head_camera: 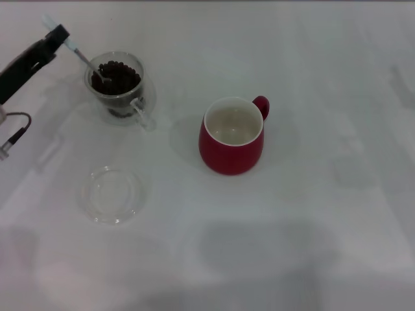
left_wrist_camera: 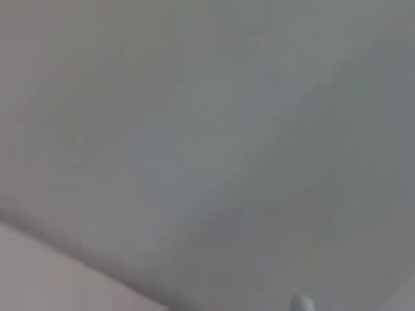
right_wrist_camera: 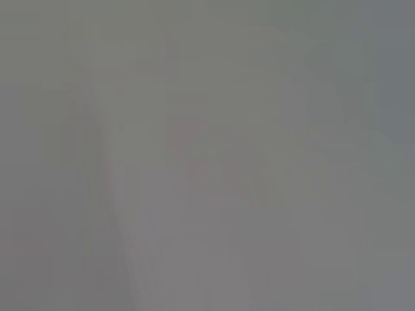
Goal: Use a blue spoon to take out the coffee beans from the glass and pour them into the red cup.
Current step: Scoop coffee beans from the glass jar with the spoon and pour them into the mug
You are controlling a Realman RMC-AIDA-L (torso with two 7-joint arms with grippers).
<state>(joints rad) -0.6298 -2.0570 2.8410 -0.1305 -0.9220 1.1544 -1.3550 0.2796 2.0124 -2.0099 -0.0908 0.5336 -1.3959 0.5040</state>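
In the head view my left gripper (head_camera: pixel 57 34) is at the far left, shut on the pale handle of the blue spoon (head_camera: pixel 81 55). The spoon slants down to the right and its bowl is inside the glass (head_camera: pixel 120 87), among the coffee beans (head_camera: pixel 118 76). The glass stands upright with its clear handle toward the front right. The red cup (head_camera: pixel 231 136) stands upright at the centre, its white inside empty, its handle at the back right. The end of the spoon's handle (left_wrist_camera: pixel 301 302) shows in the left wrist view. My right gripper is out of view.
A flat round clear glass saucer (head_camera: pixel 113 194) lies on the white table (head_camera: pixel 311 214), in front of the glass. A black cable (head_camera: pixel 16 129) hangs from my left arm at the far left edge.
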